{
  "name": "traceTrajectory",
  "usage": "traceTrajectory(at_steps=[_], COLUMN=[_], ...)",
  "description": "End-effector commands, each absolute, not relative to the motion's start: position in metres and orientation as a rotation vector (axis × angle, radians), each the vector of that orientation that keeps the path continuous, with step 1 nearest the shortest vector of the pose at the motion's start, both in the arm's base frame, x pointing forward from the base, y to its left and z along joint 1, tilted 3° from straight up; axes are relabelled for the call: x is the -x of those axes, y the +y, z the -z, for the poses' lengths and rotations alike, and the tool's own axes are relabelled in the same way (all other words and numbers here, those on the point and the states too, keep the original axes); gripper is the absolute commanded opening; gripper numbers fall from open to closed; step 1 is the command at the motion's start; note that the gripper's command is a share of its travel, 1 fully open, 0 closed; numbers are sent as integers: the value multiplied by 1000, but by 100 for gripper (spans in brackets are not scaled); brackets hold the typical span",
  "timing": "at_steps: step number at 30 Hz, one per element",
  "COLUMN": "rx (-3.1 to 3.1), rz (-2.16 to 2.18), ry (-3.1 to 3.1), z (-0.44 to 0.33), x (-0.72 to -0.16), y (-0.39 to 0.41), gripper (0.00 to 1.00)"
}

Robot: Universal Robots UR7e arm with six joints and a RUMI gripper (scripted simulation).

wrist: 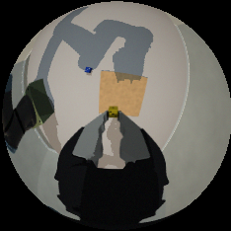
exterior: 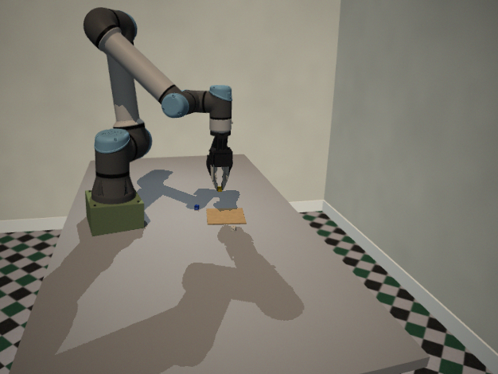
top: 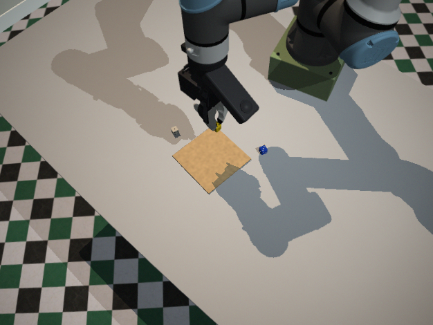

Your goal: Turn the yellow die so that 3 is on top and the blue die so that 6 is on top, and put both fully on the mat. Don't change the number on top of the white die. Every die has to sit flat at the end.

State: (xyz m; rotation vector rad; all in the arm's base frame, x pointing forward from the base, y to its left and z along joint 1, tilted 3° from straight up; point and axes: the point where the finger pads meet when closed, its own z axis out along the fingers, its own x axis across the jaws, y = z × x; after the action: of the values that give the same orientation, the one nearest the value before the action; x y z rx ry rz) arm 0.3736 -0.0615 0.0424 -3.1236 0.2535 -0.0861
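My gripper [top: 216, 125] [exterior: 219, 188] [wrist: 113, 111] is shut on the yellow die [top: 218, 126] [exterior: 219, 188] [wrist: 113, 112] and holds it in the air, well above the table. The orange-tan mat [top: 209, 157] [exterior: 226, 216] [wrist: 121, 91] lies on the table with no die on it. The blue die [top: 263, 150] [exterior: 196, 207] [wrist: 88, 70] lies on the table beside the mat, toward the robot's base. The white die [top: 175, 131] [exterior: 233, 228] stands on the table off another side of the mat; I cannot see it in the wrist view. The top numbers are too small to read surely.
The arm's green base block [top: 300, 77] [exterior: 116, 215] [wrist: 41, 101] stands on the table [top: 140, 196] [exterior: 161, 321]. Shadows of the arm fall across the table and part of the mat. The table's long edge borders the checkered floor.
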Motion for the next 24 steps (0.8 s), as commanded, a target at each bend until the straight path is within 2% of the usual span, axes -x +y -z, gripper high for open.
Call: traceTrajectory(at_steps=[1, 24], rx=[3120, 3120], rz=[81, 81], ry=[254, 254], z=[-28, 51], x=[-373, -377], y=[-61, -61], gripper=[0, 0])
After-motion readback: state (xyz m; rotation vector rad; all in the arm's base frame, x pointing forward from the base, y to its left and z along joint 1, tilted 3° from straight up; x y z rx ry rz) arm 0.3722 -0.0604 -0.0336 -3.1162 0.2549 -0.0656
